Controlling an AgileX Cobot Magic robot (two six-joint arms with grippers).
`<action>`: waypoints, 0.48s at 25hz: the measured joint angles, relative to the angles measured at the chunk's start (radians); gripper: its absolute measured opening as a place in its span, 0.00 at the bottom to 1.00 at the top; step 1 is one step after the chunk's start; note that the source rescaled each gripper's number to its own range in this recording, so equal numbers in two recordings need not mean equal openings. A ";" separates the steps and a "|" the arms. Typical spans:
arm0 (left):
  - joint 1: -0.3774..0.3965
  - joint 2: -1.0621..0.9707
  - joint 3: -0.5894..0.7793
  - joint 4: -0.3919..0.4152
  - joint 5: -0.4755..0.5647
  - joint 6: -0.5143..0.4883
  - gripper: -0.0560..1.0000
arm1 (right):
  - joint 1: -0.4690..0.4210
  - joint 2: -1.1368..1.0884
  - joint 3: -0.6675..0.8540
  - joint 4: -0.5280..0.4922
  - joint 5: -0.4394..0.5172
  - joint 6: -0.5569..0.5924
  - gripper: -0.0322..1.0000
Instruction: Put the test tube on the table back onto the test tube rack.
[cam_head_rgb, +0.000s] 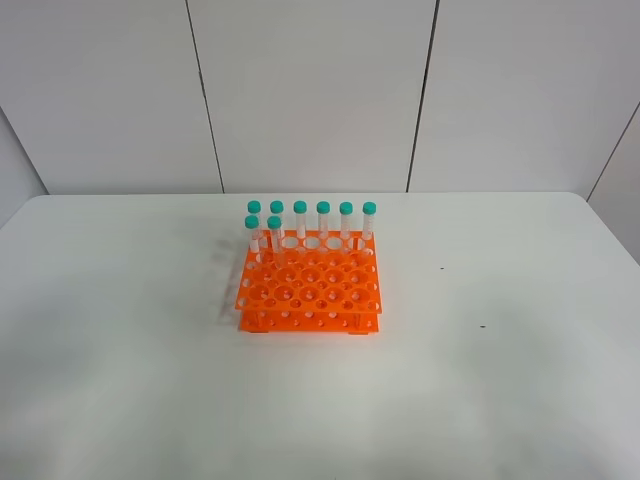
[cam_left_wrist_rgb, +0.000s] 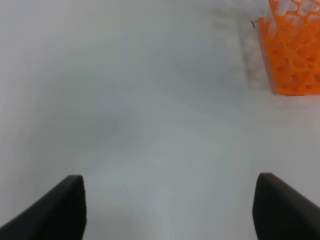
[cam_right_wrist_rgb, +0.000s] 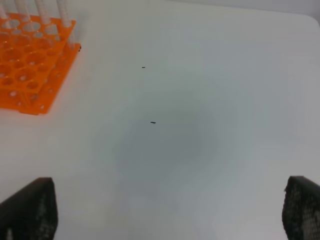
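Note:
The orange test tube rack (cam_head_rgb: 310, 290) stands mid-table on the white table (cam_head_rgb: 120, 330). Several clear test tubes with teal caps (cam_head_rgb: 323, 222) stand upright in its far rows and left side. No test tube lies on the table in any view. Neither arm shows in the exterior high view. My left gripper (cam_left_wrist_rgb: 170, 200) is open and empty over bare table, with the rack (cam_left_wrist_rgb: 292, 55) well ahead of it. My right gripper (cam_right_wrist_rgb: 170, 205) is open and empty over bare table, with the rack (cam_right_wrist_rgb: 27, 65) and tube bottoms (cam_right_wrist_rgb: 64, 15) well ahead.
Two small dark specks (cam_head_rgb: 442, 268) (cam_head_rgb: 482, 325) lie on the table right of the rack; they also show in the right wrist view (cam_right_wrist_rgb: 153, 122). A grey panelled wall (cam_head_rgb: 310, 90) stands behind the table's far edge.

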 joint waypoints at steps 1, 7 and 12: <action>0.000 0.000 0.002 0.000 0.000 0.000 0.98 | 0.000 0.000 0.000 0.000 0.000 0.000 1.00; -0.028 0.000 0.003 0.000 0.000 0.000 0.98 | 0.000 0.000 0.000 0.000 0.000 0.000 1.00; -0.055 0.000 0.003 0.000 0.000 0.000 0.98 | 0.000 0.000 0.000 0.000 0.000 0.000 1.00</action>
